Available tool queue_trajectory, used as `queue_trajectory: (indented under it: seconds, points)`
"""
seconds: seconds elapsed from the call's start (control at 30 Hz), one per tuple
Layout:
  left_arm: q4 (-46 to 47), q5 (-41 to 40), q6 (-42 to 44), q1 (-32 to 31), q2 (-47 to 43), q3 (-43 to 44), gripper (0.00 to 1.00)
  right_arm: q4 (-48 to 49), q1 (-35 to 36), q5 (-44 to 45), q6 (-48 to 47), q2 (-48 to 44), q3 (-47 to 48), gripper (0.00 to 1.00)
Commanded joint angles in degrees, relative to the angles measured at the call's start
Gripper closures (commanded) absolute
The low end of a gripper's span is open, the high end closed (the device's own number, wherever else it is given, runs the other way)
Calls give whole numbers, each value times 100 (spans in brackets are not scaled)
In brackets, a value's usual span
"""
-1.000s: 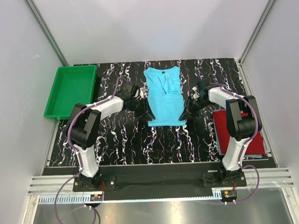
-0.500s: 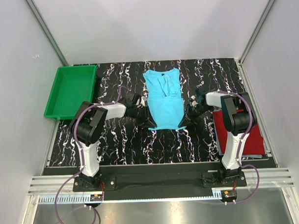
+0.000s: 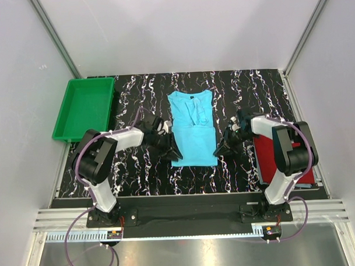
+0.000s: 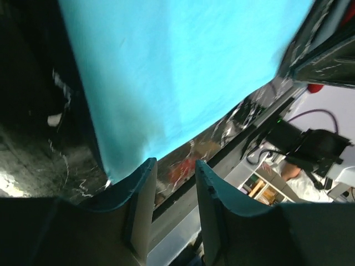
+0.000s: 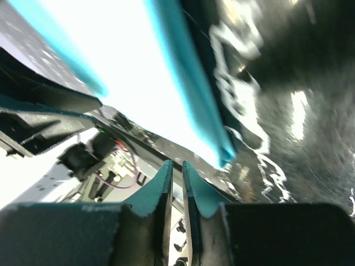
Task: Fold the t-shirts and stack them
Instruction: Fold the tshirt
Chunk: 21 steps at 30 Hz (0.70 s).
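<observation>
The turquoise t-shirt [image 3: 192,131] lies flat in the middle of the table, collar at the far end, sleeves folded in. My left gripper [image 3: 173,154] sits at its near left corner, and in the left wrist view it [image 4: 175,163] is open and empty, with the shirt [image 4: 166,72] just beyond the left finger. My right gripper [image 3: 220,149] sits at the near right corner. In the right wrist view it [image 5: 177,163] is shut on nothing, the shirt's corner [image 5: 194,94] just past the tips. The dark red folded t-shirt [image 3: 291,164] lies at the right, partly under my right arm.
A green plastic tray [image 3: 83,107] stands at the far left. The black marbled table [image 3: 138,175] is walled by white panels on three sides. A metal rail runs along the near edge.
Both grippers dragged the turquoise shirt's near hem toward the near edge. The whole shirt slid nearer and now lies flat. The left jaws are now off the cloth.
</observation>
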Motion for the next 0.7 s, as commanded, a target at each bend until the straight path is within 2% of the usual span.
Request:
queue_trajectory:
  seconds: [0.0, 0.3, 0.67]
  points:
    - [-89, 55, 179, 194, -4, 846, 61, 134, -112, -297, 130, 346, 813, 81]
    - [-1, 248, 57, 722, 1508, 2438, 63, 108, -200, -377, 420, 1753, 2511, 81]
    - [78, 310, 240, 1091, 2046, 2379, 64, -24, -596, -140, 333, 2528, 3118, 81]
